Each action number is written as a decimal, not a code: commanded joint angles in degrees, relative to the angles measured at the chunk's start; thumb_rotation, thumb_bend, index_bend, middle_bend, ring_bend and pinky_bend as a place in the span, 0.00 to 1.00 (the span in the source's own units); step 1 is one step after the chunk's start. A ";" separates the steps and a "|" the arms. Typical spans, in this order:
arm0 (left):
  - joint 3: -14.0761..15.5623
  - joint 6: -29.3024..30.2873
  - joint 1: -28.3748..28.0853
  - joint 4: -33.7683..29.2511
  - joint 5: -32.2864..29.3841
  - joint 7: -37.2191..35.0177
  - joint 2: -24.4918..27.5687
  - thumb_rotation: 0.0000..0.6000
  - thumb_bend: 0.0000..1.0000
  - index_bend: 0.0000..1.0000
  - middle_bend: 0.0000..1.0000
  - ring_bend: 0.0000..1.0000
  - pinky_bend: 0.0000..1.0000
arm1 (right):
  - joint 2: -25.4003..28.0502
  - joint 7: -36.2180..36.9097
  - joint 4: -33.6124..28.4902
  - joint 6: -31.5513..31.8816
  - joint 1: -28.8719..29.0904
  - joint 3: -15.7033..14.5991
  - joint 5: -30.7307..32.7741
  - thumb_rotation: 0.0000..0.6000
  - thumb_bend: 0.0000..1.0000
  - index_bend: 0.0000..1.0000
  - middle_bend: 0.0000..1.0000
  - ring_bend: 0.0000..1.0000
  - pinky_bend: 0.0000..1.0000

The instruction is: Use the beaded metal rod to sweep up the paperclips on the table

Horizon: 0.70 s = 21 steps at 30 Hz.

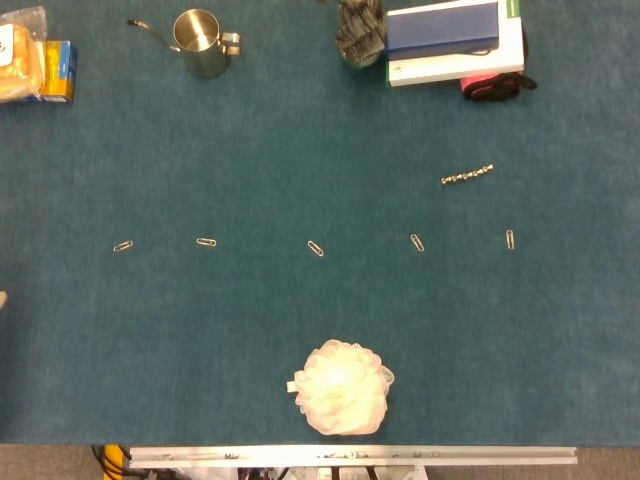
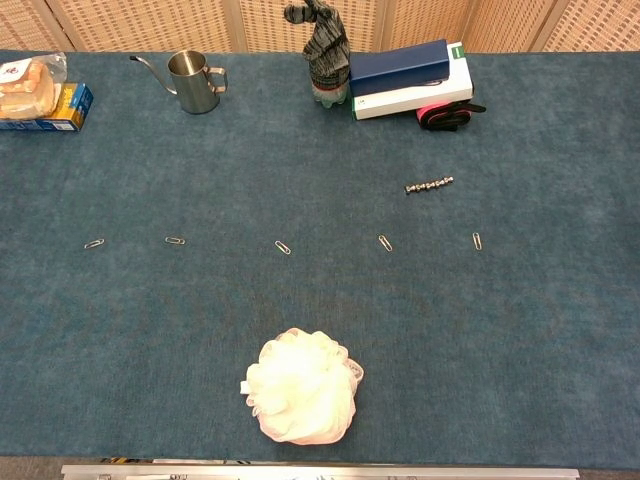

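Note:
The beaded metal rod (image 1: 467, 176) (image 2: 429, 186) lies loose on the blue table cloth, right of centre, slightly slanted. Several paperclips lie in a row across the table, from the leftmost (image 1: 123, 246) (image 2: 94, 243) through the middle one (image 1: 316, 248) (image 2: 283, 247) to the rightmost (image 1: 511, 239) (image 2: 477, 241). Of my left hand (image 1: 2, 298) only a pale sliver shows at the head view's left edge, far from the rod. My right hand appears in neither view. Nothing touches the rod or the clips.
A white mesh bath puff (image 1: 345, 388) sits near the front edge. Along the back stand a steel pitcher (image 1: 200, 42), a sock-covered bottle (image 1: 360, 35), stacked books (image 1: 455, 40), a pink-black item (image 1: 495, 86) and snack packs (image 1: 35, 65).

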 commanded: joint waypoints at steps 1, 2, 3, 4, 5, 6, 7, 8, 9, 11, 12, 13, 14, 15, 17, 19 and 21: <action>0.03 -0.09 0.11 0.67 0.03 -0.57 -0.19 1.00 0.14 0.49 0.39 0.39 0.55 | 1.33 -3.51 -1.79 -4.80 2.54 0.68 3.58 1.00 0.34 0.56 0.42 0.33 0.29; 0.05 -0.20 0.14 1.04 -0.03 -0.78 -0.28 1.00 0.14 0.49 0.39 0.39 0.55 | 1.50 -4.37 -2.11 -6.08 3.24 0.97 4.59 1.00 0.34 0.56 0.41 0.32 0.29; 0.05 -0.32 0.14 1.29 -0.08 -0.91 -0.35 1.00 0.14 0.49 0.39 0.39 0.55 | 1.63 -4.87 -2.26 -7.01 3.75 1.19 5.32 1.00 0.34 0.56 0.40 0.32 0.29; 0.05 -0.40 0.17 1.62 -0.15 -1.08 -0.45 1.00 0.14 0.49 0.39 0.39 0.55 | 1.87 -5.61 -2.52 -8.36 4.41 1.42 6.44 1.00 0.34 0.56 0.39 0.31 0.29; 0.08 -0.45 0.20 1.87 -0.14 -1.22 -0.52 1.00 0.14 0.49 0.39 0.39 0.55 | 2.06 -6.21 -2.73 -9.41 4.94 1.59 7.27 1.00 0.34 0.55 0.38 0.31 0.31; 0.10 -0.50 0.21 2.09 -0.11 -1.38 -0.59 1.00 0.14 0.49 0.39 0.39 0.55 | 2.17 -6.81 -2.86 -10.27 5.46 1.81 8.07 1.00 0.34 0.55 0.37 0.31 0.33; 0.09 -0.54 0.21 2.28 -0.04 -1.57 -0.66 1.00 0.14 0.49 0.39 0.39 0.55 | 2.16 -7.45 -2.87 -10.98 5.93 2.03 8.82 1.00 0.33 0.54 0.36 0.31 0.34; 0.07 -0.56 0.20 2.52 0.02 -1.76 -0.78 1.00 0.14 0.49 0.39 0.39 0.55 | 2.10 -8.30 -2.84 -11.94 6.55 2.27 9.79 1.00 0.33 0.54 0.36 0.30 0.34; 0.05 -0.59 0.19 2.71 0.06 -1.85 -0.85 1.00 0.14 0.49 0.39 0.39 0.55 | 2.00 -8.84 -2.79 -12.59 7.00 2.45 10.49 1.00 0.33 0.53 0.35 0.30 0.34; -0.02 -0.64 0.15 3.17 0.12 -2.04 -1.09 1.00 0.14 0.49 0.40 0.38 0.53 | 1.65 -9.89 -2.50 -14.01 8.02 2.85 12.05 1.00 0.33 0.51 0.33 0.27 0.32; -0.04 -0.71 0.12 3.36 0.11 -2.11 -1.20 1.00 0.14 0.49 0.40 0.38 0.52 | 1.49 -10.34 -2.34 -14.64 8.46 2.99 12.70 1.00 0.33 0.50 0.32 0.26 0.30; -0.06 -0.80 0.09 3.52 0.09 -2.17 -1.30 1.00 0.14 0.49 0.40 0.37 0.51 | 1.34 -10.72 -2.19 -15.25 8.89 3.11 13.31 1.00 0.33 0.49 0.31 0.24 0.27; -0.08 -0.91 0.05 3.73 0.10 -2.25 -1.44 1.00 0.14 0.49 0.40 0.36 0.49 | 1.08 -11.14 -1.98 -15.90 9.43 3.31 14.05 1.00 0.33 0.48 0.30 0.22 0.25; -0.09 -0.96 0.02 3.87 0.13 -2.31 -1.54 1.00 0.14 0.49 0.40 0.36 0.46 | 0.89 -11.44 -1.76 -16.35 9.84 3.44 14.53 1.00 0.33 0.47 0.28 0.21 0.23; -0.07 -1.19 -0.05 4.22 0.17 -2.47 -1.77 1.00 0.14 0.49 0.40 0.35 0.42 | 0.42 -12.10 -1.19 -17.42 10.77 3.66 15.48 1.00 0.33 0.47 0.26 0.18 0.21; -0.02 -1.54 -0.16 4.56 0.19 -2.64 -1.92 1.00 0.14 0.49 0.40 0.32 0.39 | -0.07 -12.68 -0.50 -18.63 11.74 3.80 16.40 1.00 0.32 0.46 0.24 0.16 0.19; -0.01 -1.79 -0.22 4.78 0.16 -2.79 -2.02 1.00 0.14 0.49 0.40 0.30 0.36 | -0.46 -13.36 0.08 -19.73 12.60 3.90 17.37 1.00 0.29 0.42 0.20 0.13 0.17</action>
